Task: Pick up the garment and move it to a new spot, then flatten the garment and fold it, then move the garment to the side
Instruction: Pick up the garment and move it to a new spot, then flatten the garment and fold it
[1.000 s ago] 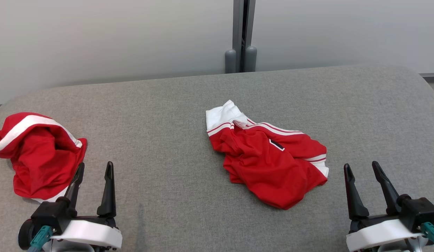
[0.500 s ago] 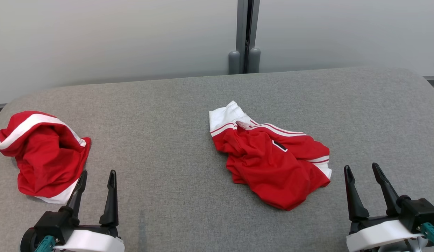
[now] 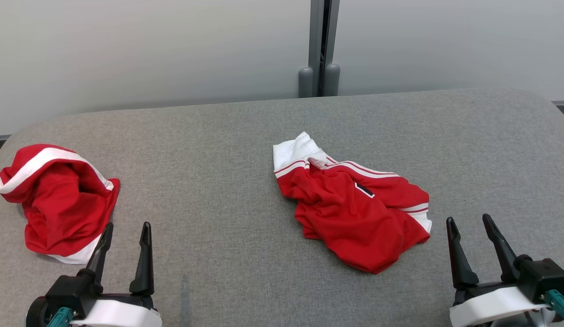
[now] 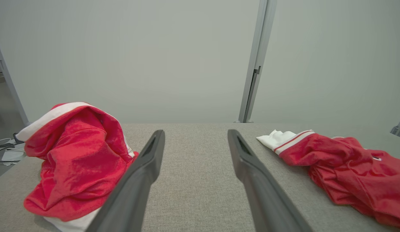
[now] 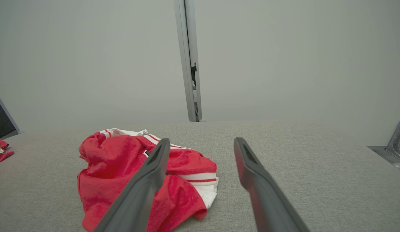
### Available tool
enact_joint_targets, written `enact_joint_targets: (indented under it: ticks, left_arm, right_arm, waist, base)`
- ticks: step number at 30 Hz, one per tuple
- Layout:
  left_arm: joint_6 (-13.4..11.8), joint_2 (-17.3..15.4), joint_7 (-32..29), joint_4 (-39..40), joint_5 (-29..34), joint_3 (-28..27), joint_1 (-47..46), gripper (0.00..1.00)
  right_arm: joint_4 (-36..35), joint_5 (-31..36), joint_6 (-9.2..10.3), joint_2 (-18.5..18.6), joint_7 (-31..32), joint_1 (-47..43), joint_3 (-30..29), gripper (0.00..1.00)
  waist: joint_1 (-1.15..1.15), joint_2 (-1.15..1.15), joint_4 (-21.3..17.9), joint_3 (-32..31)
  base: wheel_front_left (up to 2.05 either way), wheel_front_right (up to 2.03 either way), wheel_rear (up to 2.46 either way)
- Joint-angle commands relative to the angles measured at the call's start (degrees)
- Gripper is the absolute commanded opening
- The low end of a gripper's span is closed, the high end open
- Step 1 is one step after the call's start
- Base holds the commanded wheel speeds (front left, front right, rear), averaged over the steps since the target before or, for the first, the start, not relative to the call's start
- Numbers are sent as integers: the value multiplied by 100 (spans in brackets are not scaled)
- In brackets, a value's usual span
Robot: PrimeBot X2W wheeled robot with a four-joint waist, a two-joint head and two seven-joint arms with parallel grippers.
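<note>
A crumpled red garment [image 3: 354,213] with white striped trim lies near the middle of the grey fabric surface [image 3: 218,150]. Its white end points toward the back. My right gripper [image 3: 468,219] stands open just right of it near the front edge, not touching it. In the right wrist view the garment [image 5: 122,170] lies left of and partly behind the open right gripper [image 5: 202,140]. My left gripper [image 3: 128,225] is open at the front left with nothing between its fingers. The left wrist view has the garment [image 4: 341,164] off to the right of the open left gripper [image 4: 196,132].
A second bunched red and white garment [image 3: 59,204] lies at the far left, just beyond my left gripper; it also rises at the left in the left wrist view [image 4: 77,161]. A grey post [image 3: 319,45] stands against the pale wall behind the surface.
The head view has shifted slightly, so everything sits a little further right. My left gripper has drawn back a little toward the front edge. Both garments lie as before.
</note>
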State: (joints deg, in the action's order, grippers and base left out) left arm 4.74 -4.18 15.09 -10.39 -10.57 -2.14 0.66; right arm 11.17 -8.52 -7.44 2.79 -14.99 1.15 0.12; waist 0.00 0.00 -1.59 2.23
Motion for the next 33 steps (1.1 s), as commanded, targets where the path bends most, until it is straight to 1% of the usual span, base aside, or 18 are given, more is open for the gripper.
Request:
enact_joint_targets:
  ticks: [1,8,15,23,28,33]
  left_arm:
    - [20,-2,11,12,31,-33,23,100]
    - [30,29,11,15,23,-15,15,100]
    - [46,47,11,-38,17,80,-155,100]
    - [73,76,11,-94,-17,184,-303,100]
    - [92,87,11,-119,-34,238,-445,100]
    - [125,96,11,-171,-41,283,-613,100]
  right_arm:
    - [7,-13,-9,21,-30,-26,-15,100]
    - [39,-18,-10,38,-30,136,68,100]
    - [371,48,-10,267,11,626,273,100]
    - [1273,-75,-5,644,258,1576,498,100]
    - [1971,-148,-5,883,425,2052,638,100]
    - [2697,-361,-5,1044,486,2485,813,100]
  waist:
    - [0,0,-2,2]
    - [0,0,2,27]
    - [0,0,70,130]
    - [0,0,222,334]
    - [0,0,346,491]
    - [0,0,489,670]
  base:
    - [0,0,0]
    - [0,0,0]
    - [0,0,0]
    - [0,0,0]
    - [0,0,0]
    - [0,0,0]
